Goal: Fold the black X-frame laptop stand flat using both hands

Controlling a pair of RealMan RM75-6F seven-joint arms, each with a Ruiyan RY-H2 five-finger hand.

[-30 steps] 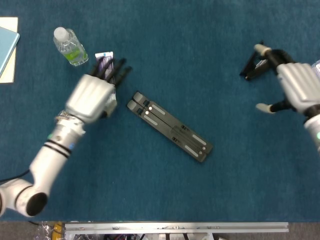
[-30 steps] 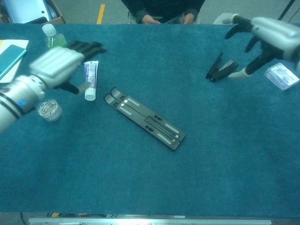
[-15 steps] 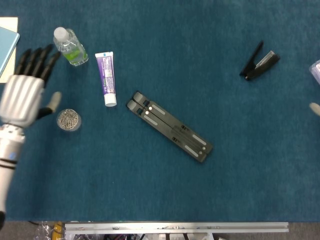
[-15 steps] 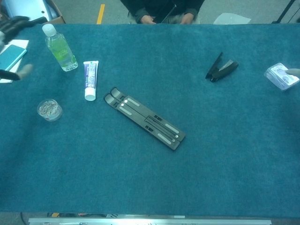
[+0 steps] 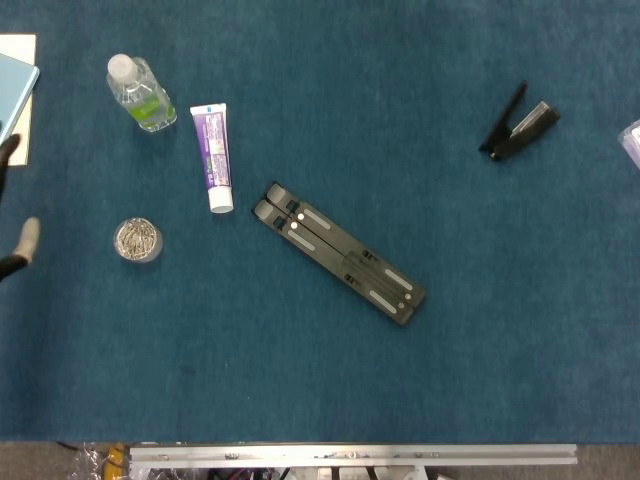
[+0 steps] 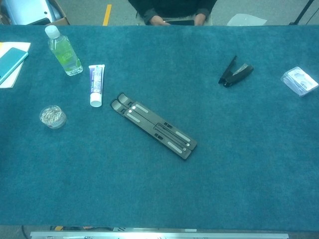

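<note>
The black X-frame laptop stand [image 5: 338,254] lies folded flat near the middle of the blue surface [image 5: 400,120], running from far left to near right, with a toothpaste tube [image 5: 212,157] just to its far left. It looks stiff, thin and light, probably a little slick on its bars, so I would take it by the two long edges, one side each. Only fingertips of the left robot hand [image 5: 14,225] show at the left edge, apart and empty; the right one is out of sight.
</note>
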